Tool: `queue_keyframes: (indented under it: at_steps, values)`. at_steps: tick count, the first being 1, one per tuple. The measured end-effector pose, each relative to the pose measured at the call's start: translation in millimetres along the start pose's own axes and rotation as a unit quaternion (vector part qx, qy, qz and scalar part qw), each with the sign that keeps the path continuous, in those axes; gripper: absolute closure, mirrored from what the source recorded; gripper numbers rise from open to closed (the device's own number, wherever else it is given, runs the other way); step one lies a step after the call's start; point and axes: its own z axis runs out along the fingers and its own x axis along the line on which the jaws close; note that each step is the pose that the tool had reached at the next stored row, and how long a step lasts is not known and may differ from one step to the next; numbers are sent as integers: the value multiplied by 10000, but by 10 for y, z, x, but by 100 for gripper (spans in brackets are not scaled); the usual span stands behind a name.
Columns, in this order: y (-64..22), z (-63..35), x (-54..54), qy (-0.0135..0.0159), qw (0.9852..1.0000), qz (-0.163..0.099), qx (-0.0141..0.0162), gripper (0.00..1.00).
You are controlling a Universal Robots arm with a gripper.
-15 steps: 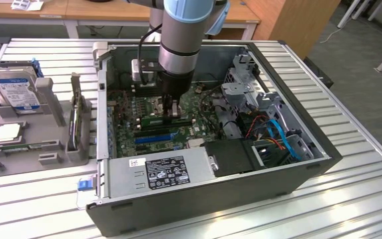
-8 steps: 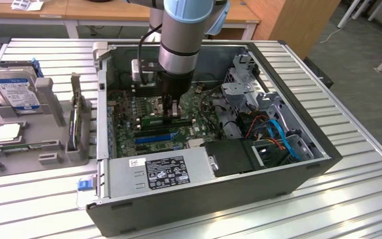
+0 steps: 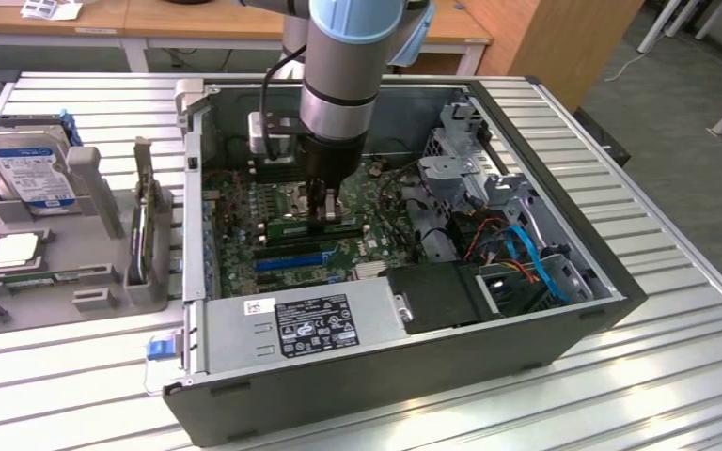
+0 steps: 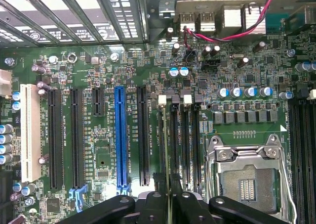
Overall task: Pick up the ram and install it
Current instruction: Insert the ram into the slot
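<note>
One ram [image 4: 169, 182] in the hand [image 4: 168, 202]

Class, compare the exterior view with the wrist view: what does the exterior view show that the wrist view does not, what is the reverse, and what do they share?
The exterior view adds the whole computer case on the slatted table, the arm reaching down into it, and a grey rack holding a hard drive. The wrist view adds the white slot and the empty processor socket's contacts. Both share the motherboard, the blue slot, and the pincer closed on the ram.
</note>
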Motion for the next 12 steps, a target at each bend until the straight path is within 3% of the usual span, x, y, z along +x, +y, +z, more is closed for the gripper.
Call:
queue_keyframes:
  at_steps: [12]
  values:
    - [0, 0, 5, -5, 9999, 107, 0, 86]
